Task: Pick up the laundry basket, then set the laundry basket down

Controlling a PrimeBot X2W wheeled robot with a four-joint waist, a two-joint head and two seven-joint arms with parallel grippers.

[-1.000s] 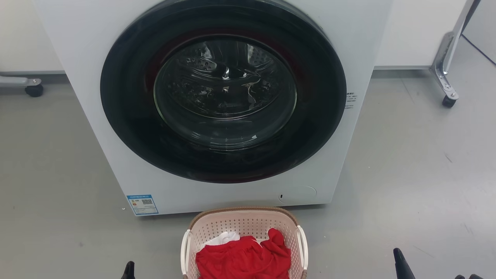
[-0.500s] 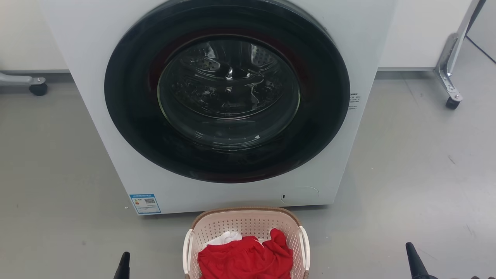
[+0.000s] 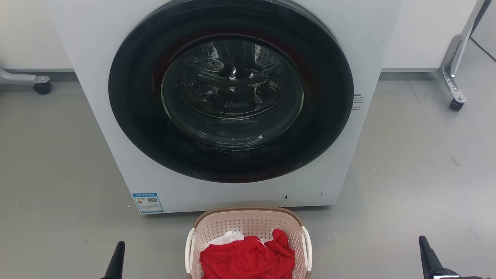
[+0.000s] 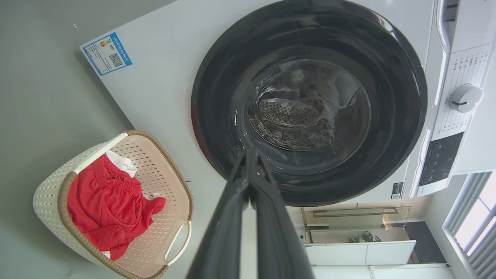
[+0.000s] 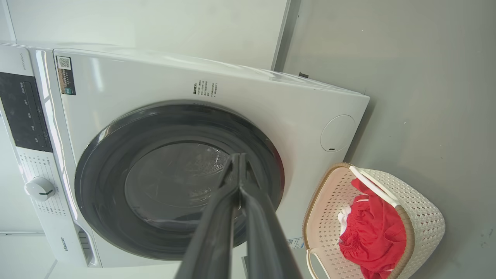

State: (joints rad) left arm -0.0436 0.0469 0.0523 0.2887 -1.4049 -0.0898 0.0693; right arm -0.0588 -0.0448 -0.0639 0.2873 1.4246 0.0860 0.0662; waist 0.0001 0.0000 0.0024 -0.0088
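In the head view the left hand (image 3: 119,248) rises at 7 o'clock, well apart from the laundry basket (image 3: 248,226). Its own wrist view shows the two dark fingers pressed together at the tips with nothing between them. The basket sits at 6 o'clock on the grey floor (image 3: 58,174), upright, with the washer (image 3: 217,193) just beyond it at 12 o'clock. A white handle (image 3: 189,248) runs along its 9 o'clock side. Inside it, a red garment (image 3: 248,259) is heaped over a bit of white cloth (image 3: 228,236). A second handle (image 3: 306,244) lines the 3 o'clock side. The right hand (image 3: 424,245) stands at 5 o'clock, also clenched on nothing and farther from the basket.

A basket on the floor between two empty hands would suit the time before a lift as well as the time after a set-down, and the pictures do not settle which. Either way, I judge that the two handles are the sound holds, one for each hand and taken evenly so the basket stays level. The fingers would have to part to use them. The washer front is close at 12 o'clock and leaves little room that way.

The bottom edge of the head view cuts off the basket's near end, and most of both hands too. The red garment hides whatever lies under it. The drum's perforated wall can be made out through the dark glass of the door (image 3: 232,89).
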